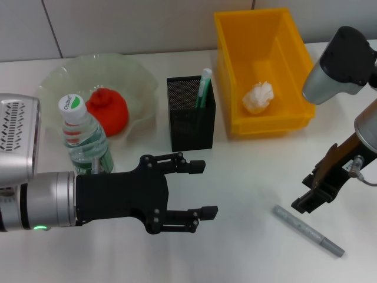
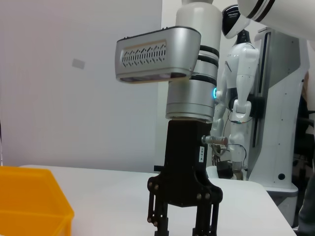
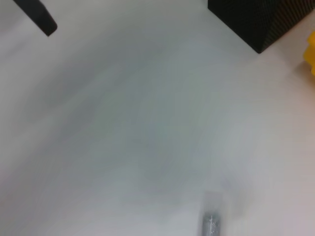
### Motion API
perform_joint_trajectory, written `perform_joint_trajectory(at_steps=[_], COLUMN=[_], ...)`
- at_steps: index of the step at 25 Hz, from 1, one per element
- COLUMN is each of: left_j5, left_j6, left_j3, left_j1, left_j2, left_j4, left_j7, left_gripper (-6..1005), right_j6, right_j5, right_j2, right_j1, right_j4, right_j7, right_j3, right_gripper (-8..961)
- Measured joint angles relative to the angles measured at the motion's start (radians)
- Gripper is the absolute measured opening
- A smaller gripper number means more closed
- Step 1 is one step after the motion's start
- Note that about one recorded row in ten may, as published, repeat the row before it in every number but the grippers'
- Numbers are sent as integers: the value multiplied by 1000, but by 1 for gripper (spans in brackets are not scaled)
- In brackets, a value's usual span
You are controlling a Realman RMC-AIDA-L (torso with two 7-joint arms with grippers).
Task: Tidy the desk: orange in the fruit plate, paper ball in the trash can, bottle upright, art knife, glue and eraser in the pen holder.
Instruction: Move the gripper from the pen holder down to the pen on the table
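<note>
One bottle stands upright at left beside one orange in the fruit plate — the left end effector hovers lower centre, fingers spread and empty. One pen holder sits centre, one paper ball lies in the yellow trash can upper right, and one grey art knife rests on the tabletop lower right — just beside the right end effector, grip unclear.

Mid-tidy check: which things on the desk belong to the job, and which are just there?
Job:
orange in fruit plate
paper ball in yellow bin
bottle, upright
pen holder
grey knife, flat on the desk near right gripper
left gripper, open

Just there:
white humanoid in the background
</note>
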Motion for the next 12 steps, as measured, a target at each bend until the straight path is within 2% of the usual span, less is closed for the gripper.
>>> perform_joint_trajectory(at_steps=[12], left_j5=[0], left_j6=[-1], left_j3=[1], left_j1=[-2], left_j2=[0], left_j4=[0], left_j7=[0], left_gripper=[785], right_j6=[20], right_j5=[-5], right_j2=[1], right_j1=[19], right_j4=[58], right_j7=[14], right_j3=[-39], right_gripper=[584])
